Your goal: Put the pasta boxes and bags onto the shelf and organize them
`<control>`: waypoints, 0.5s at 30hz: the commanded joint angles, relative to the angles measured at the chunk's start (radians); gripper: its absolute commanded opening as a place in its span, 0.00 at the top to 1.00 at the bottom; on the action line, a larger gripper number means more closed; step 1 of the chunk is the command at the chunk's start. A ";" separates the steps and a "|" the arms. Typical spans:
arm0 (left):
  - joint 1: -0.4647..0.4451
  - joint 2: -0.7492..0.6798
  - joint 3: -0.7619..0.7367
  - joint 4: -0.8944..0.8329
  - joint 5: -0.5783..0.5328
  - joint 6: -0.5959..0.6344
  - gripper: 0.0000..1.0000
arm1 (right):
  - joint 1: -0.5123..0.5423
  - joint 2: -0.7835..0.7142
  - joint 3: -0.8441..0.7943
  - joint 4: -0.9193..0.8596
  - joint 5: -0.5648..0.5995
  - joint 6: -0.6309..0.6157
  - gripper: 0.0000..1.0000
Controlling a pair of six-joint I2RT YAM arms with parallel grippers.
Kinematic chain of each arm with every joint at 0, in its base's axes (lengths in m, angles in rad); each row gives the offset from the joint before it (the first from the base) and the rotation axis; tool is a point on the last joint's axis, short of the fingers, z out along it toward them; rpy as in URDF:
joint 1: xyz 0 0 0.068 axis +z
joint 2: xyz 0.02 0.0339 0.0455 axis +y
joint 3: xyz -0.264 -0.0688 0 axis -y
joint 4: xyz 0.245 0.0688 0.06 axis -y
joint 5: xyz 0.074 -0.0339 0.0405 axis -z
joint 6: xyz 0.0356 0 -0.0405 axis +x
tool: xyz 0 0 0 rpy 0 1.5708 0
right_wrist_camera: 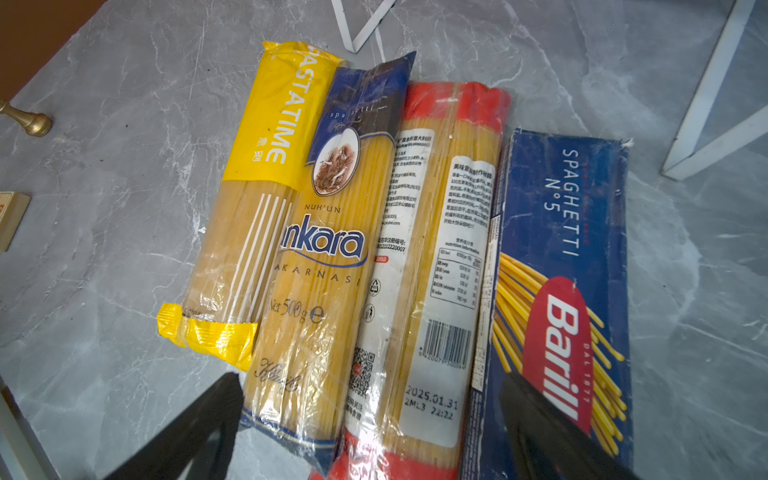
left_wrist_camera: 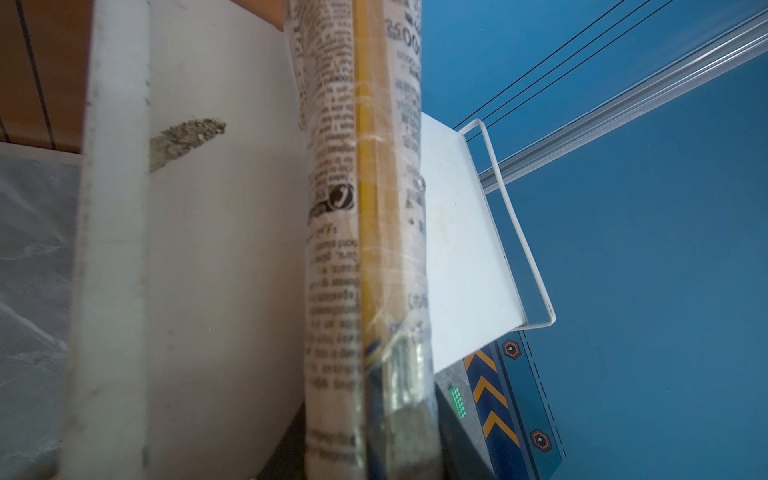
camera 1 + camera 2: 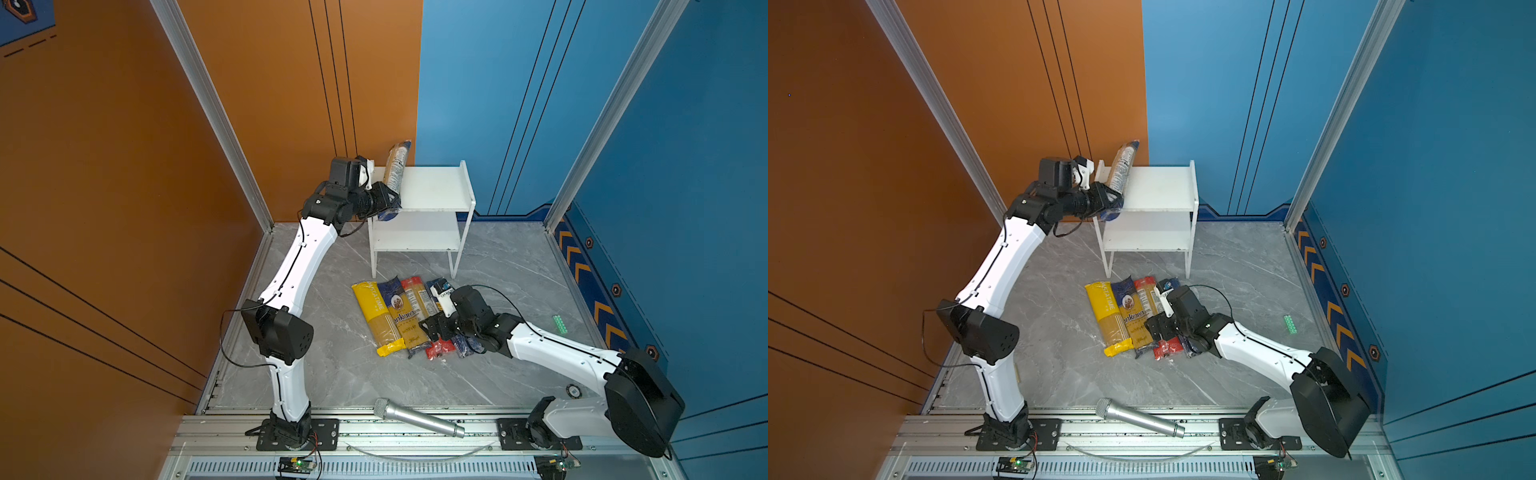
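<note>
- The left gripper [image 3: 390, 203] is clamped on the clear pack [image 3: 397, 166] near its lower dark-blue end. The pack stands tilted at the left end of the shelf [image 3: 440, 187] top board, not lying flat. I can't tell if it touches the board.
- The right gripper [image 3: 435, 329] is wide open with nothing in it. It hovers low over the row on the table [image 3: 332, 374], roughly above the red-ended pack [image 1: 436, 249] and the Barilla box [image 1: 582, 208].
- Also in that row are the yellow pack [image 1: 257, 208] and the Ankara pack [image 1: 328, 257]. All four lie side by side, touching or slightly overlapping, just in front of the shelf.
- Handling guess: the bags are probably light and stiff lengthwise, but the film looks slick and the strands would snap if bent. I'd pinch across the narrow width near the middle so the pack balances. An end grip like the left one leaves a long lever that could slip.
- The box is rigid card with one battered corner, so grab it across its narrow sides at mid-length.
- Count: five packs (four bags, one box), with one in a gripper, four on the table and none lying on the shelf. One shelf with two boards. One mic [image 3: 415, 417] by the front rail, not part of the job.
</note>
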 commanded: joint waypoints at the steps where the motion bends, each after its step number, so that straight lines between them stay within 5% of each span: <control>1: 0.011 -0.016 0.011 0.119 -0.004 0.034 0.65 | -0.007 -0.009 -0.017 0.006 0.010 0.017 0.05; 15: 0.001 -0.028 -0.020 0.119 -0.053 0.049 0.66 | -0.007 -0.010 -0.018 0.006 0.009 0.021 0.05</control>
